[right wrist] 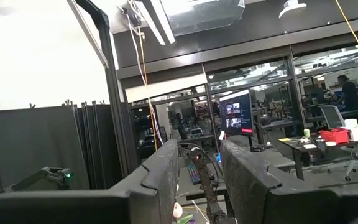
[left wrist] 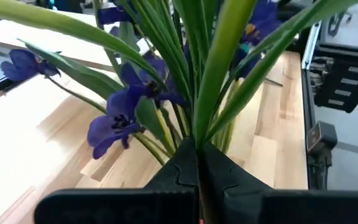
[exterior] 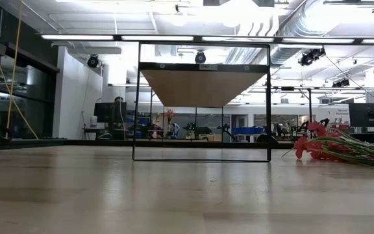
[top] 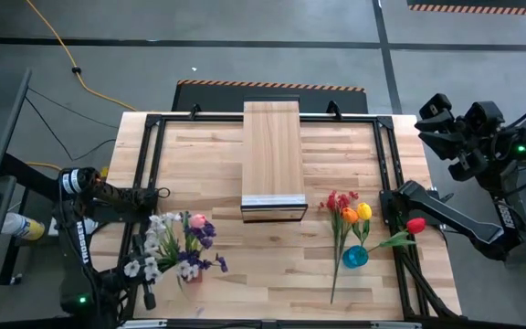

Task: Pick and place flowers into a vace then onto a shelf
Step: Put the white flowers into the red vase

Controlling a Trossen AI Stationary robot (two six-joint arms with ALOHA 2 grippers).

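My left gripper (left wrist: 197,152) is shut on a bunch of flowers (top: 179,245) with white and purple blossoms and a pink tulip, over the table's near left. In the high view the blossoms hide its fingers. A small pinkish thing (top: 193,271) shows under the bunch. Red flowers (top: 349,212) lie flat on the table at the right, beside a blue vase (top: 355,257) with orange and yellow tulips in it. A red tulip (top: 415,225) leans out from the vase. The shelf (top: 270,151) stands at the far middle. My right gripper (right wrist: 199,158) is open, raised beyond the table's far right corner. My left gripper pinches the bunch's green stems (left wrist: 199,127) between its two shut fingers. Stems, leaves and purple blossoms (left wrist: 120,118) fan out just past the fingertips, toward the table's right. What lies below the fingers is hidden, so I cannot tell whether the bunch rests on anything.
A black metal frame (top: 153,137) runs round the tabletop, with slanted struts at both near corners. The shelf's metallic strip (top: 273,203) faces the near side. Bare wood lies between the two groups of flowers. A person sits far back in the room (exterior: 118,104).
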